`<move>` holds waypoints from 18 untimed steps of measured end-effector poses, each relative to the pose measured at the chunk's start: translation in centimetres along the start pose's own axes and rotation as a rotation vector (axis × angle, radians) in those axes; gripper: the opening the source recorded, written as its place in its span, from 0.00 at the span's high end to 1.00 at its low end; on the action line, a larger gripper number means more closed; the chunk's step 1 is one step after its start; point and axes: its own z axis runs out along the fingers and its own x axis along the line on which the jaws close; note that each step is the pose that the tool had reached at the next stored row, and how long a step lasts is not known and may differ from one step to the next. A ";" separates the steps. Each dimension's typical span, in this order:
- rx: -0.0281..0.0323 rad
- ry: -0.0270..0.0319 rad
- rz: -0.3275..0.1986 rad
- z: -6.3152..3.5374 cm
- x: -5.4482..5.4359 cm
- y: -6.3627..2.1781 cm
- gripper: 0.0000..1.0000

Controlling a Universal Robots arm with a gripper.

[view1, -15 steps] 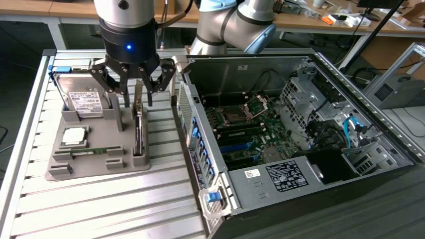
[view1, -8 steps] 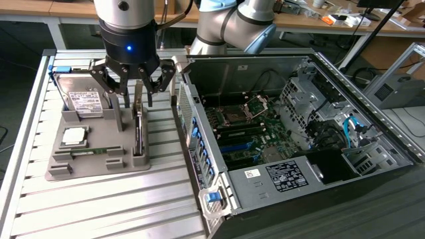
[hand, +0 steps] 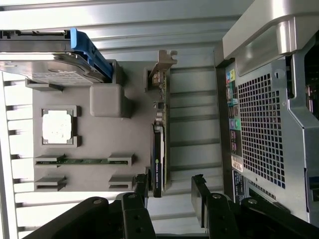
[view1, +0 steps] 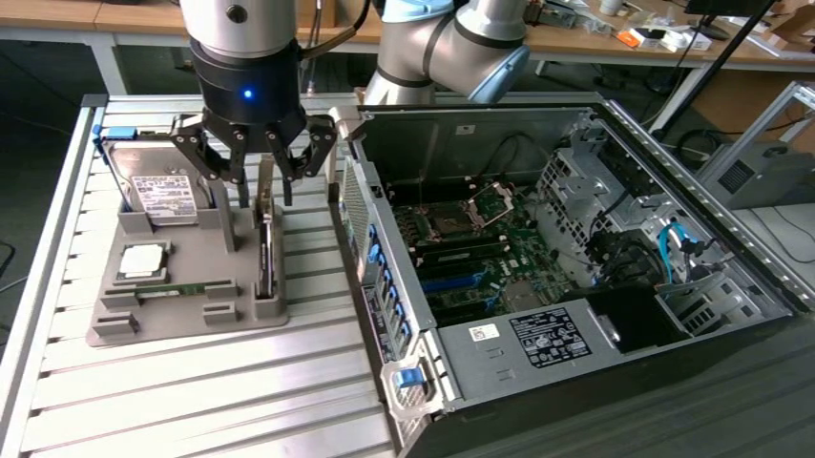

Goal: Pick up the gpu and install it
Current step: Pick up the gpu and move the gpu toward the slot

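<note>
The gpu [view1: 265, 243] stands on edge as a thin dark blade in the right slot of the grey holder [view1: 178, 320]. My gripper [view1: 265, 196] hangs right over its near end, open, with one finger on each side of the card and nothing gripped. In the wrist view the gpu [hand: 158, 144] runs away from my gripper [hand: 170, 191], its silver bracket at the far end. Its near end lies between my fingertips [hand: 142, 189], closer to one of them. The open computer case [view1: 574, 248] lies to the exterior view's right, motherboard exposed.
The holder also carries a silver hard drive [view1: 159, 181] with a blue clip, a square processor [view1: 140, 260] and a narrow memory strip [view1: 185, 288]. The case's perforated wall [hand: 269, 124] stands close beside the holder. All rest on a ribbed aluminium table [view1: 191, 391].
</note>
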 end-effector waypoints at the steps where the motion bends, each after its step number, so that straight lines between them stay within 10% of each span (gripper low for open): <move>1: 0.0000 0.0000 0.000 0.02 0.0 0.00 0.52; 18: 0.0000 0.0000 0.000 0.39 0.0 -0.02 0.52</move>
